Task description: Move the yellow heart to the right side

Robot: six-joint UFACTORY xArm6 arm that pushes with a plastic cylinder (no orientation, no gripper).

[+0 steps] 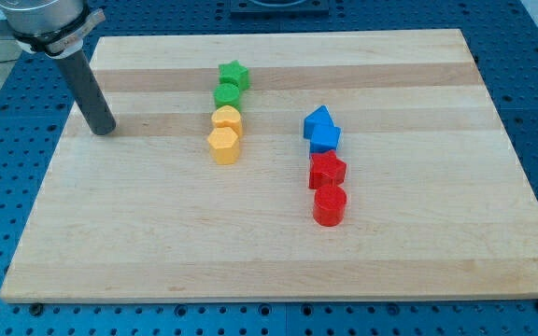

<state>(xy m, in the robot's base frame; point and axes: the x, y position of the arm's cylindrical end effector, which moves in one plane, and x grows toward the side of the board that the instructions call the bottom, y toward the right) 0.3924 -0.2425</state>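
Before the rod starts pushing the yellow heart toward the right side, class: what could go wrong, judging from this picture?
1. The yellow heart sits touching the green block above and the yellow hexagon below, so a push may drag those neighbours along.
2. The blue blocks lie in its rightward path; it could knock into them.
3. My tip is far off at the view's left, so a poorly aimed approach might strike the hexagon instead.

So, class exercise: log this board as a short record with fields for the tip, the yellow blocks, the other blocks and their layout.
tip: my tip near the board's top left, apart from all blocks
yellow: yellow heart touching yellow hexagon below it
green: green star above green block
blue: two blue blocks at centre right
red: red star above red cylinder
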